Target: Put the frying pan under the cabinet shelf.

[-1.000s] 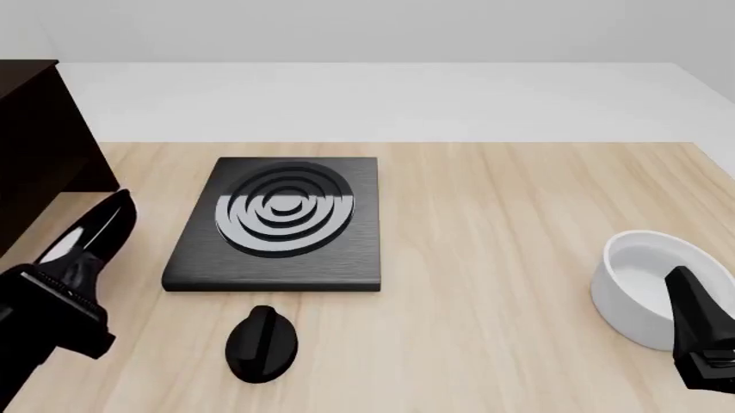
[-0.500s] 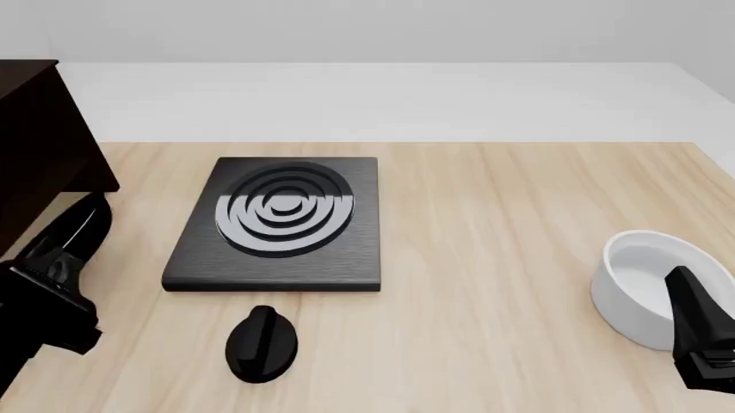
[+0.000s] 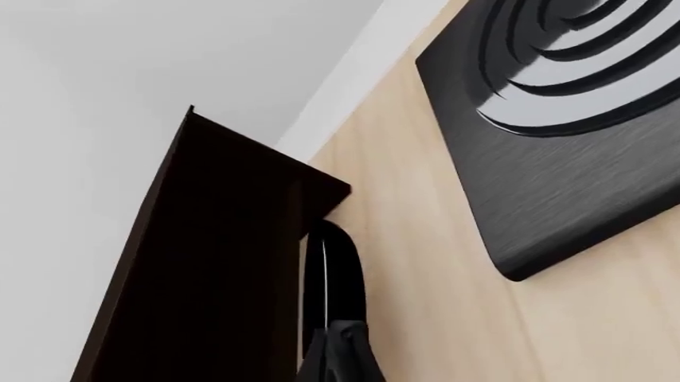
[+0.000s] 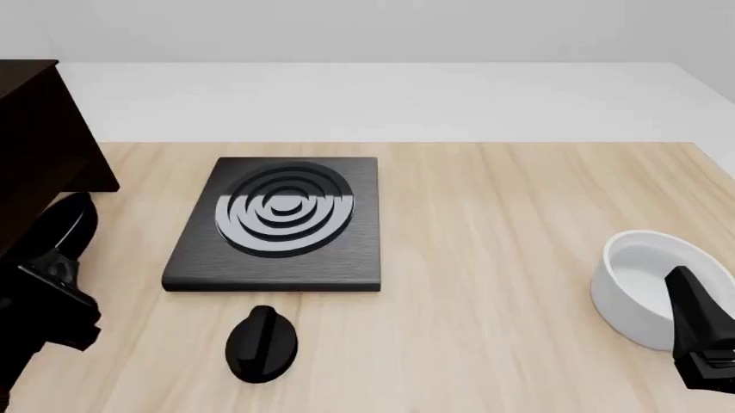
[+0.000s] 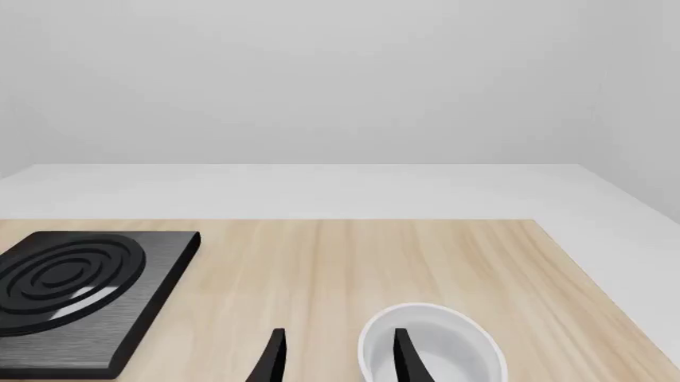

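The frying pan (image 4: 65,225) stands on edge at the table's left, black with a thin pale rim, its far part tucked beneath the cabinet shelf (image 4: 37,138), a very dark brown cabinet at the left edge. My left gripper (image 4: 52,265) is shut on the pan's near end. In the left wrist view the pan (image 3: 338,274) is edge-on right beside the cabinet's dark board (image 3: 212,263), with the left gripper (image 3: 342,352) in front of it. My right gripper (image 4: 693,310) is open and empty at the front right; its fingertips (image 5: 274,356) show in the right wrist view.
A square black stove plate (image 4: 275,221) with grey rings lies left of centre and also shows in the wrist views (image 3: 574,119) (image 5: 75,286). A black knob (image 4: 262,344) lies in front of it. A white bowl (image 4: 645,288) stands just beyond my right gripper (image 5: 431,350).
My left gripper has moved left and back toward the cabinet with the pan, which now sits lower and partly beneath the cabinet's board. The right arm has not moved.
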### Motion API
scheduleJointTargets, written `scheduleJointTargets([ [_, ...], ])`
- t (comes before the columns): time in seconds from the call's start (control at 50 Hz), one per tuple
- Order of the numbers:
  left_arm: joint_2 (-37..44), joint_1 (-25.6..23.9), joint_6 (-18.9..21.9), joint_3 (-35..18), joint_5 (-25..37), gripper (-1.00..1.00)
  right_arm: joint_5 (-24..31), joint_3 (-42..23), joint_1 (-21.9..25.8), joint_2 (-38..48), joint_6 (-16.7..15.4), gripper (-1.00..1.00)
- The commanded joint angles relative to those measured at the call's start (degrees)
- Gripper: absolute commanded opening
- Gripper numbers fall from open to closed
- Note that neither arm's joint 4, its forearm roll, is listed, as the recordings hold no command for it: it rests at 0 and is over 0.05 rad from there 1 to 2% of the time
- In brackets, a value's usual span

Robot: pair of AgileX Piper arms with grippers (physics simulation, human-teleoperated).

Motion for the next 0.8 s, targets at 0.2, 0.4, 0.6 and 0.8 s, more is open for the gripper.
scheduleJointTargets([
  [0.2,14.99,6.13,1.59,0.95,-11.6,-1.0,0.0,0.0,-0.01,0.01,0.02,1.0],
  [0.4,13.91,8.39,2.01,0.95,-10.33,-1.0,0.0,0.0,0.0,-0.01,-0.01,1.0],
  [0.6,15.47,11.07,2.97,0.95,-11.73,-1.0,0.0,0.0,0.0,-0.02,0.0,1.0],
  [0.8,15.31,12.69,3.9,0.95,-11.89,-1.0,0.0,0.0,0.0,0.02,0.0,1.0],
])
